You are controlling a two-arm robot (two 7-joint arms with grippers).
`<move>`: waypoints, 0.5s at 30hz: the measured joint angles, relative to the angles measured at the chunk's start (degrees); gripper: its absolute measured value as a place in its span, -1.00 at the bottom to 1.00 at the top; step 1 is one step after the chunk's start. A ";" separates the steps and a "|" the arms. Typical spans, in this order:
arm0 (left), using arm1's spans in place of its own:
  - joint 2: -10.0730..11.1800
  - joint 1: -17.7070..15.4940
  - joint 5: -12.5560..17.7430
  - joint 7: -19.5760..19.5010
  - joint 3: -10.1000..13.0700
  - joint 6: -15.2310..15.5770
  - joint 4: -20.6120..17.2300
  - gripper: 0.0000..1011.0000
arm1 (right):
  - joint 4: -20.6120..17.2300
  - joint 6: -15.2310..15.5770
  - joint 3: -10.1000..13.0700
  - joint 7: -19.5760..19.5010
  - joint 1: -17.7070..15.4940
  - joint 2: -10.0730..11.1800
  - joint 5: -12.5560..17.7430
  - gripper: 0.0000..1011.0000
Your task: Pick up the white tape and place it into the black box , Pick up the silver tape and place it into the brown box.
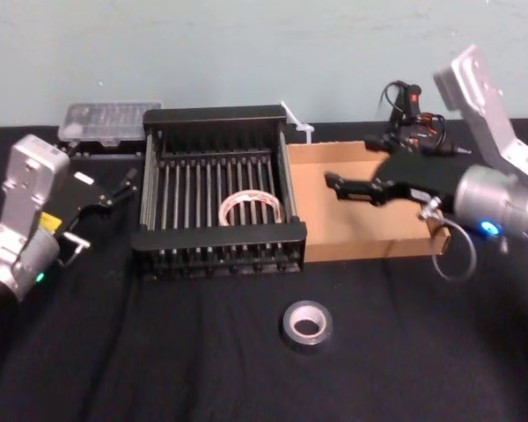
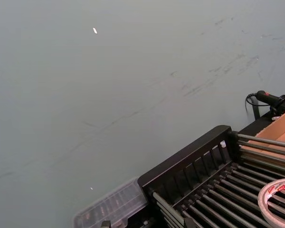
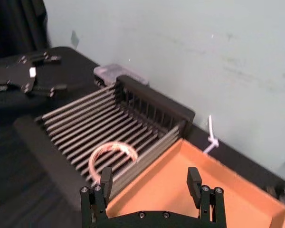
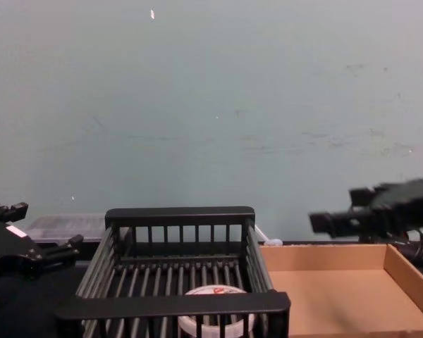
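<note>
White tape (image 1: 251, 209) in black box (image 1: 216, 236); silver tape (image 1: 306, 324) on counter (image 1: 158, 352).
Right gripper (image 1: 334, 186) over brown box (image 1: 370, 248), left gripper (image 1: 123, 186) beside black box (fingers of both apart, empty).

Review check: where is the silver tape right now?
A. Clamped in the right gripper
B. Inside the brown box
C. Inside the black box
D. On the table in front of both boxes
D: the silver tape lies on the table in front of the black box and brown box, while the open right gripper hovers empty over the brown box and the left gripper sits beside the black box.
</note>
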 joint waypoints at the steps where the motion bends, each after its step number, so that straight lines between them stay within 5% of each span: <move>1: 0.00 0.00 0.00 0.00 0.00 0.00 0.00 0.98 | -1.23 0.16 0.34 0.26 -1.30 1.30 0.56 0.98; 9: 0.00 0.00 0.00 0.00 0.00 0.00 0.00 0.98 | -6.23 0.82 0.84 1.79 -6.58 6.90 2.92 0.98; 15: 0.00 0.00 0.00 0.00 0.00 0.00 0.00 0.98 | -7.63 1.93 -0.04 2.63 -8.10 9.01 4.05 0.98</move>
